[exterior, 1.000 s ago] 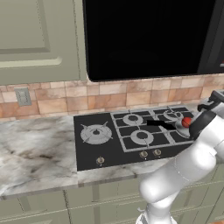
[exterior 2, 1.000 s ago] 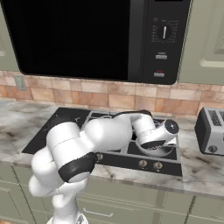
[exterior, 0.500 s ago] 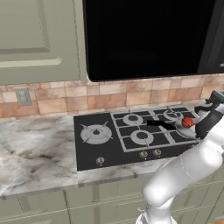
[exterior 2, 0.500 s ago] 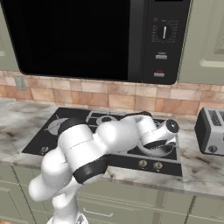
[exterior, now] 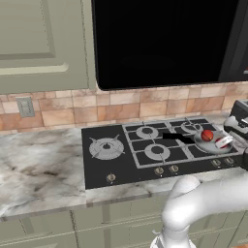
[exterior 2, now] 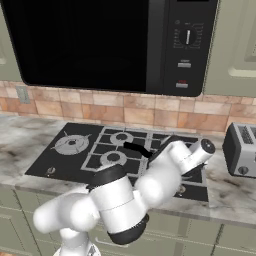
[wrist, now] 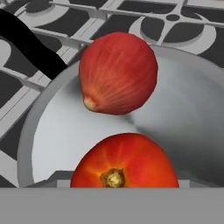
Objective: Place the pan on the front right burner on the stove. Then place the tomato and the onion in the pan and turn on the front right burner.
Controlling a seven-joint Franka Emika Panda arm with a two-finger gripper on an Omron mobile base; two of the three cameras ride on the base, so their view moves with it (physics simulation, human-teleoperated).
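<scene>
Nearest, in hand view: tomato (wrist: 124,162), low in pan (wrist: 192,113); beyond, onion (wrist: 118,73), also in pan; black handle (wrist: 30,46) over grates of stove (exterior: 145,150). Pan on front right burner. Gripper (exterior: 226,141) over pan, jaw state indeterminate. Loading judged complete; next, retreat toward burner knob (exterior: 216,163).

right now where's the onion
The onion lies inside the pan in the hand view, just beyond the tomato and near the pan's black handle, with the stove grates around it.
</scene>
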